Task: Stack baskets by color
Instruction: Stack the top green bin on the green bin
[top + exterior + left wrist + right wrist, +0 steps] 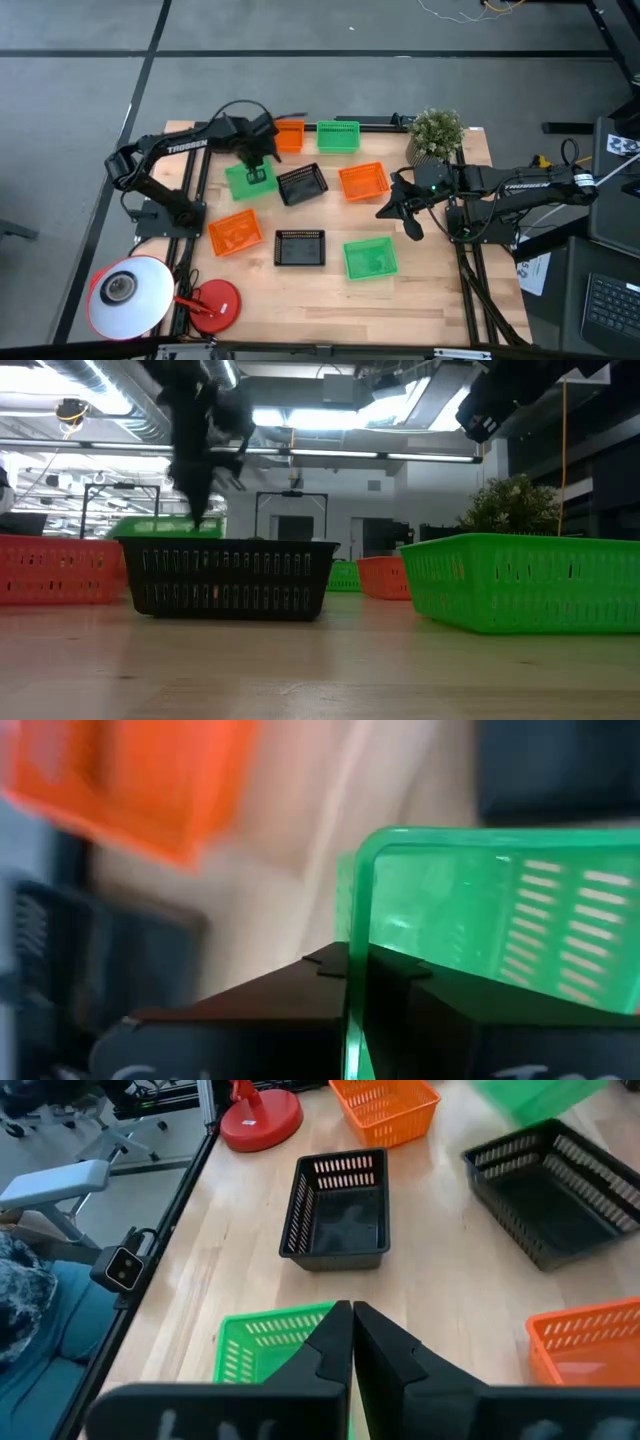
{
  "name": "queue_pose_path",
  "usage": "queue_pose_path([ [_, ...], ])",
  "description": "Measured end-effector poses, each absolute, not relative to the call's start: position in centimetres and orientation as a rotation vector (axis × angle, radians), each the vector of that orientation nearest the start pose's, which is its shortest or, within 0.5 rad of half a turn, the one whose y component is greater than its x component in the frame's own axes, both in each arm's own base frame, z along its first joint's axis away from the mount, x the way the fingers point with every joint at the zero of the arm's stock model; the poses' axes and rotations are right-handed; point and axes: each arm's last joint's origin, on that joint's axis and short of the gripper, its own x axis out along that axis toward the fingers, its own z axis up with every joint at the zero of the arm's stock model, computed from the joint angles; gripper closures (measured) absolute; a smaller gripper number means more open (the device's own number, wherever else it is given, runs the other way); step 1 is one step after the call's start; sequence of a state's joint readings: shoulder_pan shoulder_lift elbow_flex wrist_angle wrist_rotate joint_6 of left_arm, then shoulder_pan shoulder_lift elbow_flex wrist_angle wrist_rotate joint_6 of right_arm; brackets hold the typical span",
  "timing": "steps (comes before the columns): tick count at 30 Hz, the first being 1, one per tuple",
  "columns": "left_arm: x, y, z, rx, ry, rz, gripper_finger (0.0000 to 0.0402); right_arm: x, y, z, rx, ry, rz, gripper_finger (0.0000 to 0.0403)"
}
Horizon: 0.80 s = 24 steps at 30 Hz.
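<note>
My left gripper [255, 168] is shut on a green basket [247, 181] at the far left of the table. In the low view that basket [165, 527] shows raised behind a black basket [230, 578]. Other baskets rest on their bottoms: orange [288, 135] and green [338, 136] at the far edge, black [302, 184] and orange [363, 181] mid-table, orange [235, 233], black [299, 247] and green [370, 258] nearer. My right gripper [390, 208] hangs shut above the table's right part, between the near green basket [265, 1345] and the mid-table orange one, touching nothing. My left gripper pinches one wall of the green basket at its rim [357, 935], one finger inside the basket and one outside. The fingers come from above, pointing steeply down. The basket hangs below them, lifted off the table, its open side up.
A potted plant [436, 133] stands at the far right corner. A red lamp base [215, 303] and a white lampshade [130, 295] sit at the near left. Bare wood [430, 290] lies along the near edge.
</note>
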<state>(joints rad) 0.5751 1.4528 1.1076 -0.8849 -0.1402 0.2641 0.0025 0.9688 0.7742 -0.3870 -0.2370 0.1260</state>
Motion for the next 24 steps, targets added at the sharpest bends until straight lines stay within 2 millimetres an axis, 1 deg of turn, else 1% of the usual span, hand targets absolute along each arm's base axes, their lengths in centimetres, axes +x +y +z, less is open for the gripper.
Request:
queue_pose_path([
  [3,24.5,15.5,28.3,0.014,1.111,0.482,0.0401,20.3,0.7,28.0,0.189,0.593,0.196,0.0389],
  [5,25.6,15.8,30.9,0.056,0.967,0.510,0.0401,20.3,0.7,28.0,0.189,0.593,0.196,0.0389],
  [7,26.2,16.1,33.6,0.091,0.851,0.532,0.0401,20.3,0.7,28.0,0.189,0.593,0.196,0.0389],
  [8,26.3,16.2,34.9,0.114,0.808,0.539,0.0401,20.3,0.7,28.0,0.188,0.593,0.197,0.0389],
  [11,26.9,16.6,38.0,0.174,0.716,0.552,0.0401,20.3,0.7,28.0,0.187,0.593,0.197,0.0389],
  [14,27.9,17.6,40.2,0.202,0.655,0.564,0.0401,20.3,0.7,28.0,0.183,0.592,0.198,0.0389],
  [16,29.3,18.6,40.8,0.224,0.641,0.555,0.0401,20.3,0.7,28.0,0.181,0.592,0.199,0.0389],
  [18,31.0,19.8,40.7,0.240,0.648,0.532,0.0401,20.3,0.7,28.0,0.182,0.592,0.199,0.0389],
  [21,34.2,21.7,39.9,0.266,0.655,0.484,0.0401,20.3,0.7,28.0,0.186,0.593,0.198,0.0389],
  [24,37.2,23.9,38.4,0.298,0.675,0.463,0.0401,20.3,0.7,28.0,0.187,0.593,0.197,0.0389],
])
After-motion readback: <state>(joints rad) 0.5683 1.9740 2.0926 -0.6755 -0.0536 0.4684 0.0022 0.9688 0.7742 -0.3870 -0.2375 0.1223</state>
